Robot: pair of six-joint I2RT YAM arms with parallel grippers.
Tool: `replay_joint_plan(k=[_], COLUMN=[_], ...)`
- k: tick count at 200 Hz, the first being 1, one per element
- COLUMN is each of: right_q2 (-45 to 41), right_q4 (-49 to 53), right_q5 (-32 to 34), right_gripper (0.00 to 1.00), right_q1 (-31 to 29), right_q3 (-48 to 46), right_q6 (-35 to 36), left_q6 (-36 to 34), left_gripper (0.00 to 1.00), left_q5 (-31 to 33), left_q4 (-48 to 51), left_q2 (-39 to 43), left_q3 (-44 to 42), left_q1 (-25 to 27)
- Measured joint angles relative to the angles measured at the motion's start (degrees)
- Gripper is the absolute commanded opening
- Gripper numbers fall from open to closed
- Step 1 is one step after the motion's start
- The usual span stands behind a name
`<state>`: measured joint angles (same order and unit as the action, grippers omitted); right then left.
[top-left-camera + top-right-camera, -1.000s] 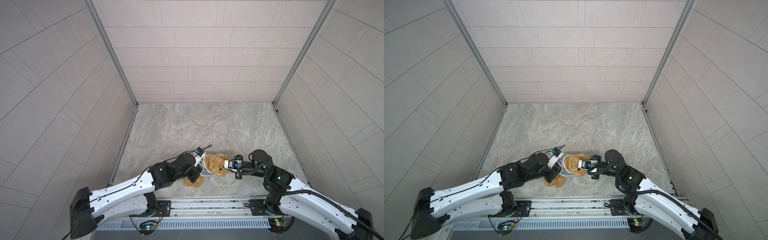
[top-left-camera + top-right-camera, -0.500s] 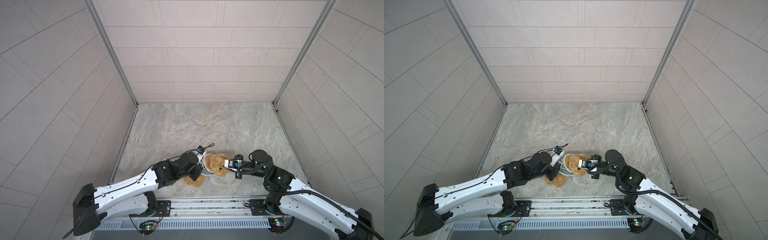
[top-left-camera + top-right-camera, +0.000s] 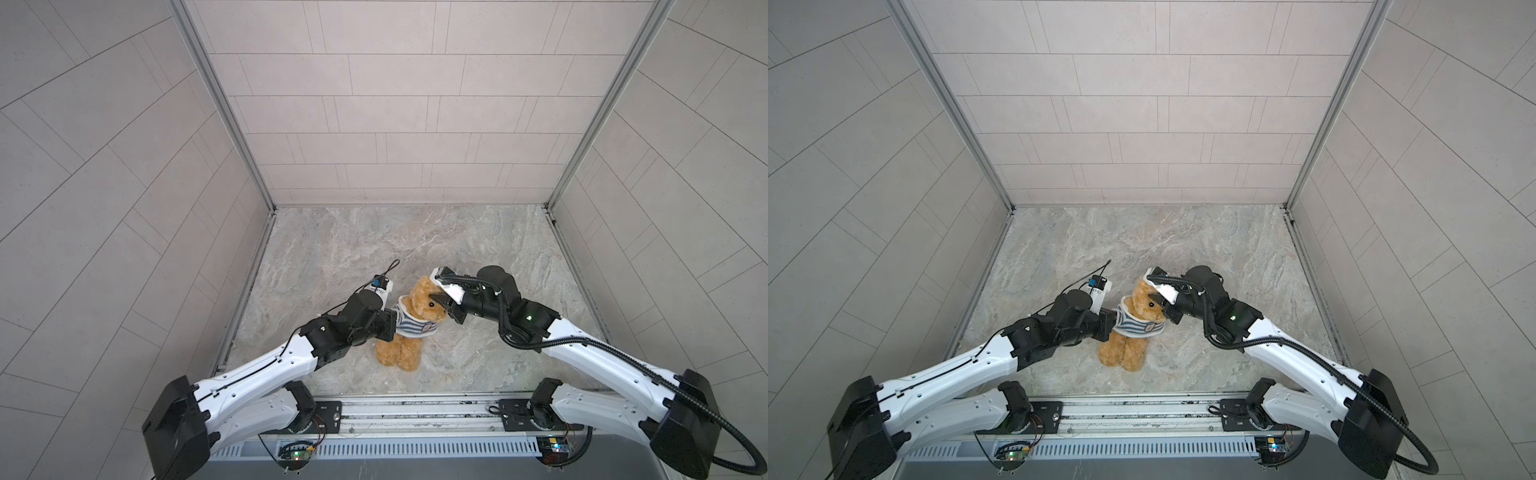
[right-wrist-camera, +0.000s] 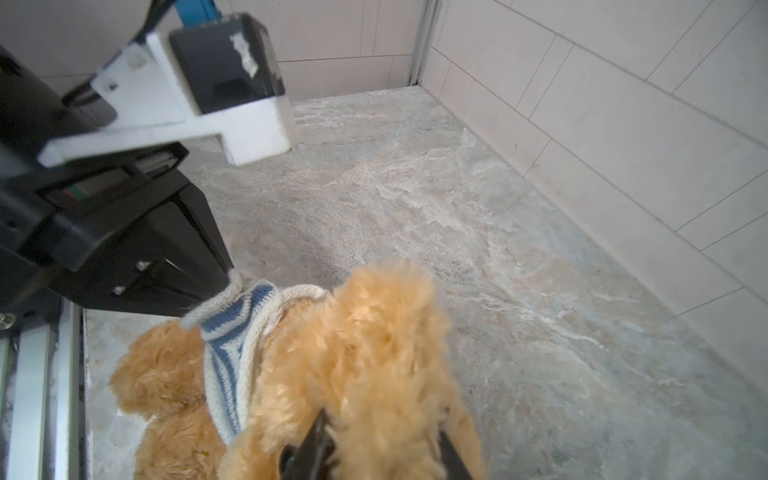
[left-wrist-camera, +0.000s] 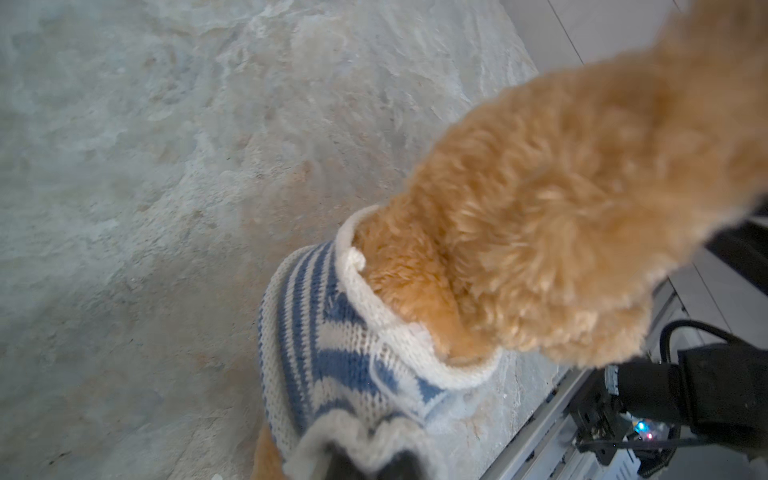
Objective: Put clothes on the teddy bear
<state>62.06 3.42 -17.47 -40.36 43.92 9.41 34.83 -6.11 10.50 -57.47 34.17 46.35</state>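
The teddy bear [image 3: 420,308] [image 3: 1141,306] lies near the front of the floor. A blue-and-white striped shirt [image 3: 409,325] [image 5: 332,332] is bunched round its neck and chest, and its legs are bare below. My left gripper [image 3: 392,323] [image 5: 365,461] is shut on the shirt's white hem at the bear's back. The same pinch shows in the right wrist view, with the left gripper [image 4: 222,284] on the shirt [image 4: 232,357]. My right gripper [image 3: 444,305] [image 4: 382,428] straddles the bear's head [image 4: 374,353], and fur bulges past both fingers.
The marbled stone floor [image 3: 415,241] is boxed in by tiled walls at the back and on both sides. A metal rail [image 3: 415,409] carrying both arm bases runs along the front edge, in front of the bear's legs.
The bear's head has swung towards the back of the floor. My right gripper moved up and left with it, jaws wider than before. My left gripper closed on the shirt's hem.
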Motion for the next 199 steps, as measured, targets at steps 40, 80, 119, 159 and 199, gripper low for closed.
replay_joint_plan(k=[40, 80, 119, 159, 199], right_q2=[-1.81, -5.75, 0.15, 9.68, 16.48], right_q4=[1.29, 0.61, -6.45, -14.27, -22.51], right_q5=[2.93, 7.43, 9.81, 11.37, 12.52], right_gripper=[0.72, 0.76, 0.77, 0.78, 0.76], right_q1=[-0.55, -7.10, -16.57, -19.19, -19.28], right_q3=[-0.13, -2.21, -6.54, -9.46, -10.14], right_q6=[-3.56, -7.28, -12.11, -16.81, -20.46], left_q6=[5.99, 12.39, 17.84, 22.32, 25.31], left_gripper=[0.00, 0.00, 0.00, 0.00, 0.00], left_q5=[-3.69, -7.19, -9.92, -10.86, -10.69], left_q4=[-2.95, -9.01, -14.25, -16.72, -19.96], left_q2=[1.90, 2.21, 2.16, 3.32, 4.11], left_q3=[-3.96, -8.63, -10.25, -10.75, -12.02], left_q1=[-5.51, -9.88, -10.71, -8.70, -5.86])
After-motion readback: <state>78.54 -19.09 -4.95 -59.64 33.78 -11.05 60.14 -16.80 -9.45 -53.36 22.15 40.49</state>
